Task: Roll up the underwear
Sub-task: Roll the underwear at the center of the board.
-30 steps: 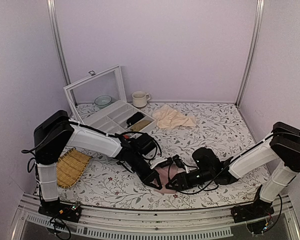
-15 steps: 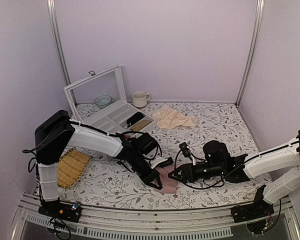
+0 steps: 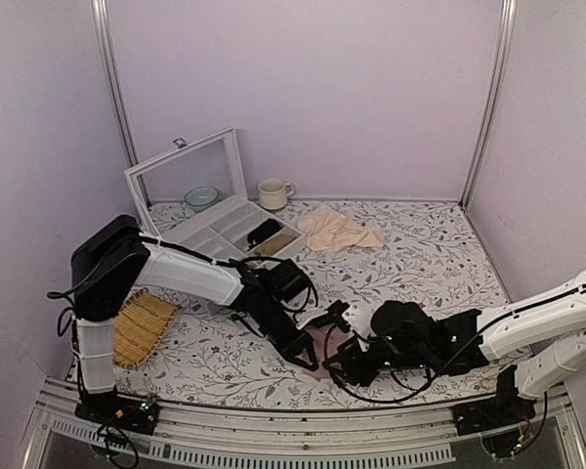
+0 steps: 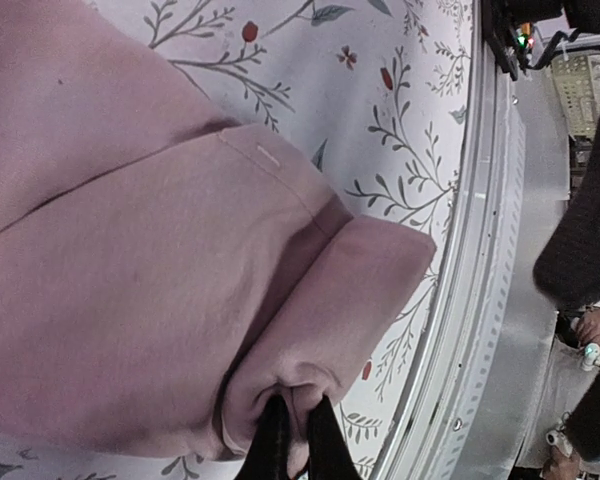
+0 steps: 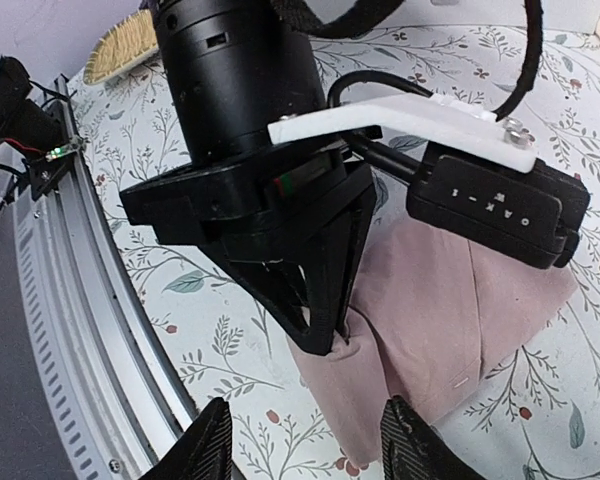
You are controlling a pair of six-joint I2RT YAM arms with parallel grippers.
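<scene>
The underwear is a folded dusty-pink piece lying near the table's front edge, and it fills most of the left wrist view. My left gripper is shut on a puckered fold at its near edge, seen from the other side as a black wedge. From above, the left gripper sits at the left end of the underwear. My right gripper stands open just in front of that pinched edge, its fingertips raised and holding nothing. It comes in from the right.
A white divided box with its lid up stands at the back left, with a bowl and a cup behind it. A beige cloth lies at the back centre. A woven mat is at the left. The metal front rail is close.
The right arm drew back to the right, then returned higher up, jaws slightly wider, beside the pinched fold. The left gripper stayed shut on the underwear.
</scene>
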